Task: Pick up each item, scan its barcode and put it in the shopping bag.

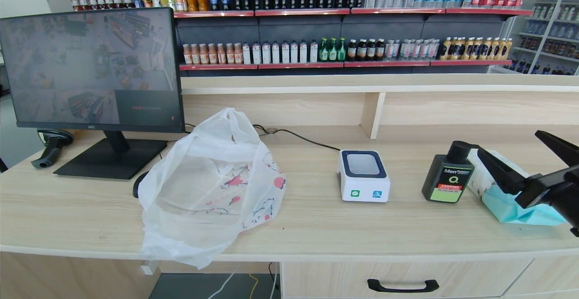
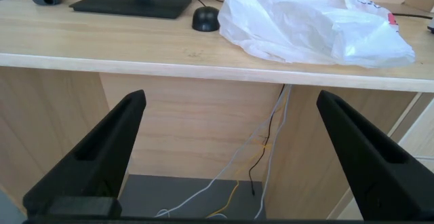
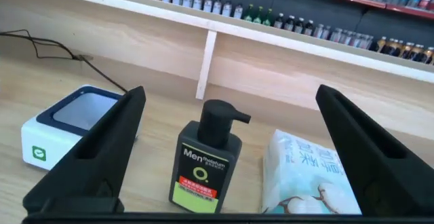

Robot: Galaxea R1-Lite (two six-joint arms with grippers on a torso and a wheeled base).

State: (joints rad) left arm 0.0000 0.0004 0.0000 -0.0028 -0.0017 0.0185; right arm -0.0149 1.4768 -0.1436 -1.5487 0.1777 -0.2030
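The right gripper (image 1: pixel 509 144) hung above the right end of the counter (image 1: pixel 316 229) with its two dark fingers (image 1: pixel 497 168) spread wide apart and nothing between them, just above and beside the tissue pack (image 1: pixel 506 205) and the black pump bottle (image 1: pixel 448 179). The bottle stood upright, its green and red label facing the robot, and the tissue pack lay next to it on the side farther from the scanner; whether the two touched could not be told. The white barcode scanner (image 1: pixel 363 175), with its dark-rimmed window facing up, sat near the middle of the counter, between the bottle and the shopping bag (image 1: pixel 212 190). The bag (thin white plastic with a red flower print) slumped on the counter's left half, its handles up and its lower edge drooping over the front edge. A black mouse (image 1: pixel 137 185) peeked out from behind the bag, just beside the stand of the monitor (image 1: pixel 90 68), and a handheld scanner gun (image 1: pixel 49 147) lay at the far left. The left gripper (image 2: pixel 230 98) was low, at about the height of the counter top, just off its front edge and facing the wooden panel and loose cables (image 2: pixel 264 149) beneath it, its fingers likewise spread wide and holding nothing. Shelves of drink bottles (image 1: pixel 344 14) lined the wall behind.
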